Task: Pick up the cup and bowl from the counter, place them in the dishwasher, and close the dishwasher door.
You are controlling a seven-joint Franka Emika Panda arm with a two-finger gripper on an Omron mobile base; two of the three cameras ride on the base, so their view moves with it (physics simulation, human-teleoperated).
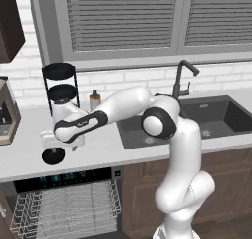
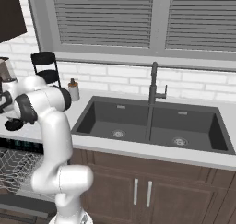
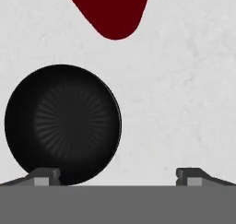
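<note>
Open gripper (image 3: 117,174) above the bowl (image 3: 62,124) and the cup (image 3: 113,11) on the counter (image 3: 184,103).

In the hand view the cup is cut off by the top edge, so its rim is not visible and I cannot tell if it stands or lies; only a dark red rounded end shows, pointing down in the picture towards the bowl but apart from it. The bowl sits upright with its hollow facing the camera, and one fingertip (image 3: 45,176) overlaps its lower edge. The fingers are spread wide and grasp nothing. In the left base view the hand hides the cup, and the bowl (image 1: 53,155) lies near the front edge of the counter (image 1: 98,152), above the dishwasher (image 1: 64,176), whose white rack (image 1: 66,208) is pulled out.
</note>
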